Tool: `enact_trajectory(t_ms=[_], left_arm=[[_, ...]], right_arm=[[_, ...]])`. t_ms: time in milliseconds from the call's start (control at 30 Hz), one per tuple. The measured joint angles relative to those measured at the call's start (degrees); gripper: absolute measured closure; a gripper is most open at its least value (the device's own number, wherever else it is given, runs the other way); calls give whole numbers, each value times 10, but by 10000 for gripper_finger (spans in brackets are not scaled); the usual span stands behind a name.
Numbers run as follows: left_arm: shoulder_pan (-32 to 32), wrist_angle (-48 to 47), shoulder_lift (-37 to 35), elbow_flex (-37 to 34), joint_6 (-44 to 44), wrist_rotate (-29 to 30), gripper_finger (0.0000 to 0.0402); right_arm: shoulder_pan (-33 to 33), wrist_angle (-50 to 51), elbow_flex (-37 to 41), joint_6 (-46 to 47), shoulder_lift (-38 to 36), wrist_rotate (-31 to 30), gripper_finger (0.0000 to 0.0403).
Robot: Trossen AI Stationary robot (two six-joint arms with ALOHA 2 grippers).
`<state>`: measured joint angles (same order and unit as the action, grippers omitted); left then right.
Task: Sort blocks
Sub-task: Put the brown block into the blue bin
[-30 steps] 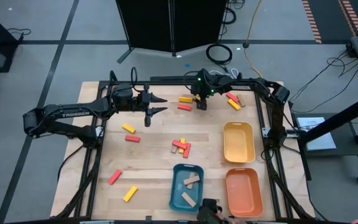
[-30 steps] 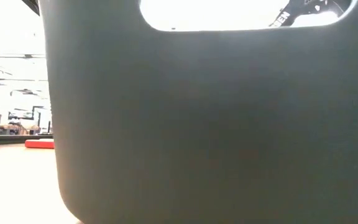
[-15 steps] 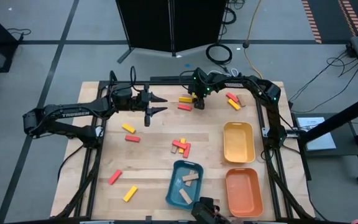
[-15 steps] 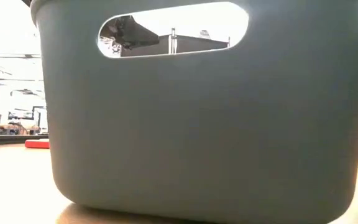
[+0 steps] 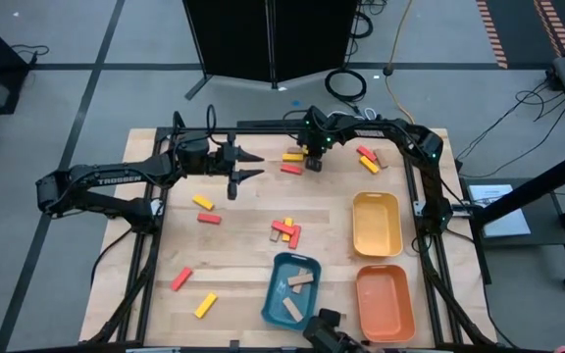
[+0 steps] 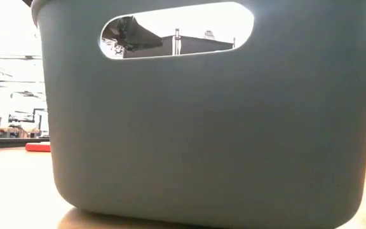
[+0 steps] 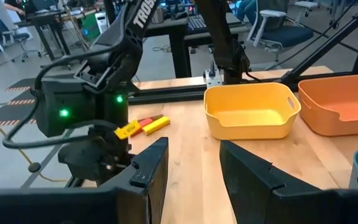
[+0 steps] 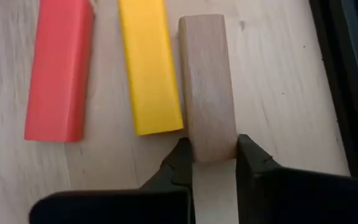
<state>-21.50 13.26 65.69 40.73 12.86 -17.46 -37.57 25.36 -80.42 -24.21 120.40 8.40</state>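
Red, yellow and tan blocks lie scattered flat on the wooden table (image 5: 243, 255). At the far middle my right gripper (image 5: 312, 163) points down, shut on a tan block (image 8: 207, 87). That block lies flat beside a yellow block (image 8: 149, 68) and a red block (image 8: 58, 71). My left gripper (image 5: 253, 165) hovers to the left of these, open (image 7: 194, 146), with nothing between its fingers. Three tan blocks (image 5: 302, 279) lie in the blue tray (image 5: 275, 294). My right gripper (image 8: 213, 149) pinches the tan block's two long sides at one end (image 8: 211, 140) between its two fingers. The fingers come from above, pointing down, and lie across the block. The block lies flat on the table, parallel to the yellow block.
A yellow tray (image 5: 377, 224) and an orange tray (image 5: 385, 304) stand at the right. The blue tray's wall (image 6: 202, 127) fills the low view. Other blocks lie at the middle (image 5: 285, 231), left (image 5: 202, 202), near left (image 5: 205, 305) and far right (image 5: 368, 157). A dark device (image 5: 327, 328) sits at the near edge.
My right gripper has lowered a little to the table among the far blocks. The blue tray has slid toward the left and turned slightly, its near end swinging left. The dark device at the near edge has moved with it.
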Motion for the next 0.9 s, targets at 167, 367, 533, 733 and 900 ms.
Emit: enact_trajectory(t_ms=[167,367,533,733,900], left_arm=[[0,-18,0,0,0,0,261],[0,-34,0,0,-7,0,261],[-3,-23,0,-13,-38,12,261],[-21,149,0,-101,-108,13,261],[-24,359,1,-194,-165,13,261]], right_arm=[[-5,5,1,26,-8,-11,378],[-7,38,3,39,-44,-15,390],[-3,64,2,39,-93,-7,391],[-9,21,25,34,-164,96,392],[-6,-65,88,78,-224,185,393]])
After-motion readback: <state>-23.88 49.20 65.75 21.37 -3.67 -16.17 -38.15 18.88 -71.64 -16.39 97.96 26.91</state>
